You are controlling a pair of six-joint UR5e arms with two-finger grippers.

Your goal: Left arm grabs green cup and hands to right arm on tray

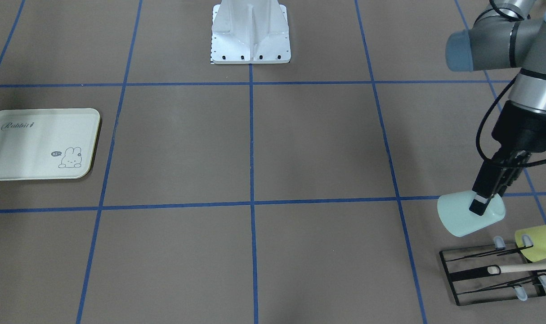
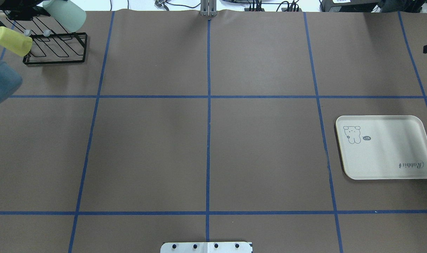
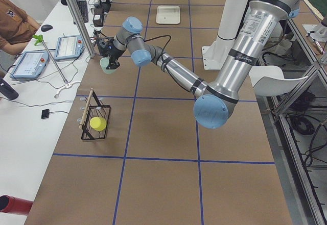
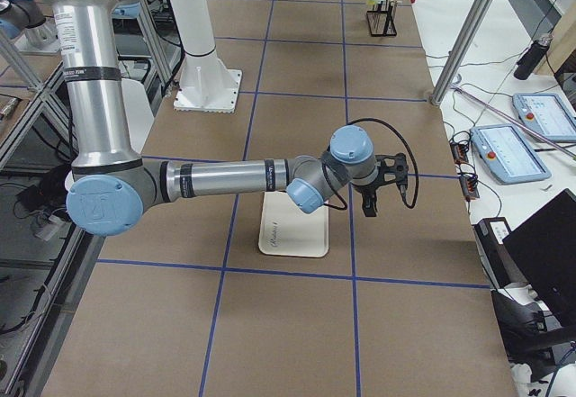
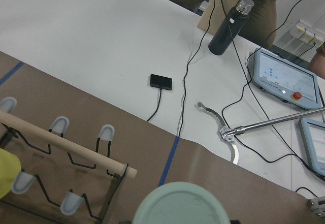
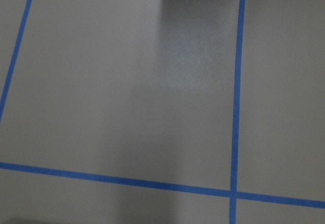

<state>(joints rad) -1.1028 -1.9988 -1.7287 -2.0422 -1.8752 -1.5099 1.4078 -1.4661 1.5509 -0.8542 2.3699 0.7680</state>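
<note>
The pale mint green cup (image 1: 457,216) is held tilted in my left gripper (image 1: 480,208), which is shut on its wall, just beside the black wire rack (image 1: 493,274). The cup also shows in the overhead view (image 2: 64,14) and, round end on, at the bottom of the left wrist view (image 5: 177,203). The cream tray (image 1: 39,144) lies far across the table with nothing on it. My right gripper (image 4: 382,190) hovers just beyond the tray (image 4: 292,230); it is open.
A yellow-green cup (image 1: 540,240) hangs on the rack, which has a wooden dowel (image 5: 66,145) across it. The white robot base (image 1: 250,31) stands at mid table. An operator's desk with tablets (image 3: 30,61) and cables runs along the far side.
</note>
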